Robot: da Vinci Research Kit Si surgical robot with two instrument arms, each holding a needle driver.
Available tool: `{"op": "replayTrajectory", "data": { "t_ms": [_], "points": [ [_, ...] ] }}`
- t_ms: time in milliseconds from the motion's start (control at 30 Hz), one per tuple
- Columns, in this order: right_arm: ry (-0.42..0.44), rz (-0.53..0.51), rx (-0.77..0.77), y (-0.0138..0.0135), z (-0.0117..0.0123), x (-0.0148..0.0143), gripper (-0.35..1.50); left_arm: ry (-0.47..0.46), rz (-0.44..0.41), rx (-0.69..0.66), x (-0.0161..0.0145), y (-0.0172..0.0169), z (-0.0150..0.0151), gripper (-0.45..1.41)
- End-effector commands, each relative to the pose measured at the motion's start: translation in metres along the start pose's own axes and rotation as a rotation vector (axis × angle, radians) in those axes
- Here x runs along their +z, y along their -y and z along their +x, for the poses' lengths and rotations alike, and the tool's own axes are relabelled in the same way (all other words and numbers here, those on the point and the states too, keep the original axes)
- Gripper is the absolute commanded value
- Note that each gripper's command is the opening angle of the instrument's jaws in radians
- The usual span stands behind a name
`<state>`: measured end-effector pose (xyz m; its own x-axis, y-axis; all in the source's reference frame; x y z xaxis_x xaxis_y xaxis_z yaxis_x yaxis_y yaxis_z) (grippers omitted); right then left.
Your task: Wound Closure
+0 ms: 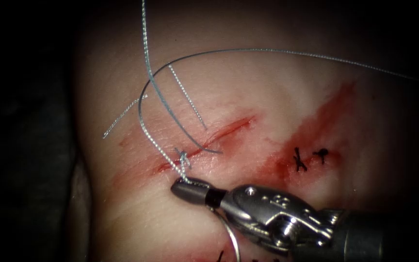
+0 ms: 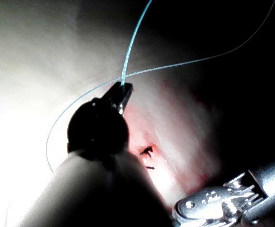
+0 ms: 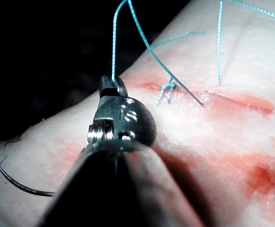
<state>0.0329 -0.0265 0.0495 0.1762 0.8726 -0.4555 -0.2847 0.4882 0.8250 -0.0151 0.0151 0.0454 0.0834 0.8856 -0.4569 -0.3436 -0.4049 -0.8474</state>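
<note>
Can't follow the thread (image 1: 157,90) past the picture's edge above the cut (image 1: 219,133). Lose a second strand in the dark far to the right of the cut. Can't tell how the small knot (image 1: 183,157) on the cut winds: too tiny. Below the cut, find the needle (image 1: 234,242) half hidden behind the right tool (image 1: 183,186) and chopped off by the edge. Same for the tool's shaft. Can't make out the tissue (image 1: 122,218) far left of the cut: lost in shadow.

Dark surroundings beyond the lit field
</note>
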Motion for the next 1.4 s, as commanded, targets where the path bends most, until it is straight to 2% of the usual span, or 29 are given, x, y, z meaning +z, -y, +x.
{"op": "replayTrajectory", "data": {
  "t_ms": [33,233,433,500,633,833,967,1033,1133,1200,1233,1333,1400],
  "points": [
    [0.054,0.036,-0.019,0.0008,-0.002,0.0005,-0.35,0.0,-0.001,0.001,0.0006,0.0003,-0.0001,-0.45],
    [0.253,0.126,-0.092,0.0019,-0.0072,-0.0015,-0.35,0.0,-0.001,0.001,0.0006,0.0003,-0.0001,-0.45],
    [0.41,0.093,-0.11,0.0,-0.0103,-0.0046,-0.35,0.0,-0.001,0.001,0.0006,0.0003,-0.0002,-0.45],
    [0.452,0.059,-0.122,-0.0009,-0.0111,-0.005,-0.35,0.0,-0.001,0.001,0.0006,0.0003,-0.0002,-0.45],
    [0.444,0.026,-0.13,-0.0022,-0.0114,-0.0049,-0.35,-0.001,0.0,0.003,0.0006,0.0004,-0.0003,-0.45],
    [0.35,0.003,-0.1,-0.0019,-0.0085,-0.0052,-0.35,-0.003,0.001,0.009,0.0008,0.0005,-0.0009,-0.45],
    [0.205,0.009,-0.077,-0.0014,-0.0041,-0.0063,-0.35,0.016,-0.018,0.025,0.0014,0.0006,-0.002,-0.45],
    [0.099,0.02,-0.055,-0.0014,0.0001,-0.0077,-0.35,0.044,-0.032,0.024,0.0021,0.0009,-0.003,-0.45],
    [0.042,0.019,-0.029,-0.0013,0.0034,-0.0102,-0.35,0.054,-0.036,0.027,0.0026,0.0012,-0.0038,-0.45],
    [0.027,0.004,-0.025,-0.0014,0.0051,-0.0128,-0.35,0.058,-0.039,0.025,0.0027,0.0014,-0.0041,-0.45],
    [0.027,0.004,-0.025,-0.0014,0.0051,-0.0128,-0.35,0.058,-0.039,0.025,0.0027,0.0014,-0.0041,-0.45],
    [0.006,0.005,-0.017,-0.0019,0.0064,-0.0155,-0.35,0.063,-0.037,0.019,0.0026,0.0014,-0.0041,-0.45],
    [-0.001,-0.002,-0.013,-0.0031,0.0076,-0.0182,-0.35,0.075,-0.028,0.021,0.0028,0.0014,-0.0043,-0.45]
  ]
}}
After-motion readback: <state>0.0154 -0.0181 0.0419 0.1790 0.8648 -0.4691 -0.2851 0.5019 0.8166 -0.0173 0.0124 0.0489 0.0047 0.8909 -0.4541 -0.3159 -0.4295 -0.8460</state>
